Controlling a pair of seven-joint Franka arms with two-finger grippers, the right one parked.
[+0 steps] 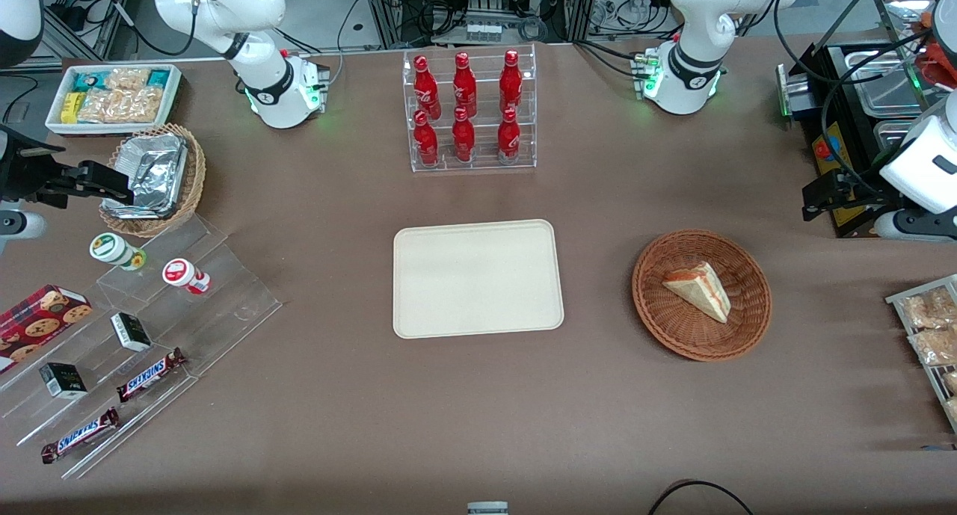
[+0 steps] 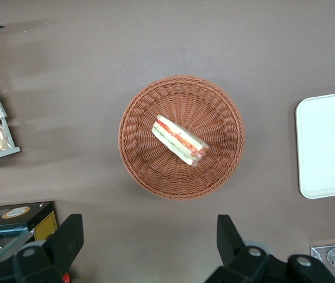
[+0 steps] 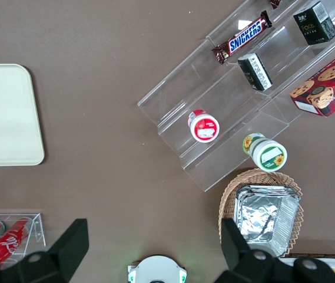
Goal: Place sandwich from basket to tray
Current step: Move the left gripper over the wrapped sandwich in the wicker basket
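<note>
Sandwich first: the small three-cornered sandwich of pale bread with red and green filling lies on its side in the middle of the round reddish-brown woven basket, so nothing has been lifted yet. Going across the brown table as the front camera shows it, the clear plastic steps with chocolate bars, small boxes and two little pots sit at the parked arm's end, handy to reach from that edge. Next comes the flat cream tray with rounded corners, in the middle of the table and with nothing on it, which I think is because it waits for the sandwich. Farther from the front camera than the tray stands a clear rack of red bottles. Then the basket lies beside the tray, toward the working arm's end, well apart from it. Last is the black two-finger gripper, high above the table near the working arm's edge. Its fingers are spread wide with nothing between them, and its camera looks straight down on the basket, probably so it can line up and drop onto the sandwich.
</note>
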